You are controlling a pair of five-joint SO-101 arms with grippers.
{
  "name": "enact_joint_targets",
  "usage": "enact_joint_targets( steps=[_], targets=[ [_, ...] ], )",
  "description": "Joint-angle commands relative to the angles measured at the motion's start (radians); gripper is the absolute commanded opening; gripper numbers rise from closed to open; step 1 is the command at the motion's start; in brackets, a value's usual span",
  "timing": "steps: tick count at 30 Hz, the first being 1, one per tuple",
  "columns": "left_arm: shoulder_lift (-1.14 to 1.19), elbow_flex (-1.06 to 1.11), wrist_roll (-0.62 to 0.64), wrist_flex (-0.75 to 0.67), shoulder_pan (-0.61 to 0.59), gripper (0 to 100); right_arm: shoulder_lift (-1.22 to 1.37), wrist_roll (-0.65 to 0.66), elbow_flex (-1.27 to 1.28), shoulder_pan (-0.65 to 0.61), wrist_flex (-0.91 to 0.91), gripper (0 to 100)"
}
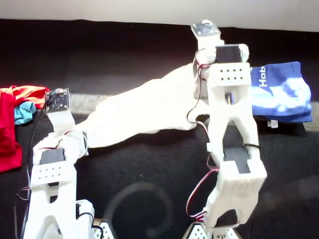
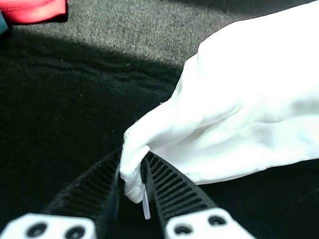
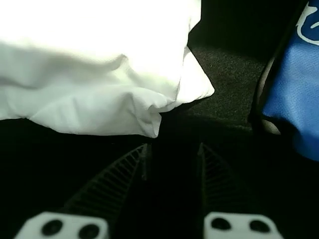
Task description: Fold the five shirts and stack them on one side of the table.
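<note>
One white shirt (image 1: 149, 112) lies stretched across the centre of the high frame. The left gripper (image 2: 133, 191) is closed on its lower-left corner. The right gripper (image 3: 172, 159) stands open just beside its right end, holding nothing. A blue shirt (image 1: 281, 92) lies at far right and a red shirt (image 1: 7, 129) at far left.

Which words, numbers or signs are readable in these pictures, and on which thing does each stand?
Blue shirt: white lettering, only partly visible; no whole word can be read.
Small label at the shirt's edge: too small to read.
No other print is visible.
</note>
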Motion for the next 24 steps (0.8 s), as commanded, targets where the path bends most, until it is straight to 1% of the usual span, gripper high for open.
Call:
enact_joint_targets(
  steps=[1,5,8,14,20,24],
  targets=[
    [-0.015,-0.005,-0.009,-0.031,-0.012,1,-0.174,0.015,0.211,-0.010,0.007,19.7],
    [-0.015,-0.005,-0.009,-0.031,-0.012,1,-0.239,0.081,0.443,-0.025,-0.082,22.7],
    [-0.015,-0.008,-0.009,-0.031,-0.012,1,-0.260,0.081,0.598,-0.027,-0.234,22.9],
    [-0.015,-0.005,-0.009,-0.031,-0.012,1,-0.260,0.081,0.817,-0.041,-0.536,23.0],
    [-0.015,-0.008,-0.009,-0.031,-0.012,1,-0.259,0.077,0.974,-0.117,-0.759,23.0],
    [-0.015,-0.008,-0.009,-0.031,-0.012,1,-0.255,0.006,1.009,-0.120,-0.903,23.0]
  ],
)
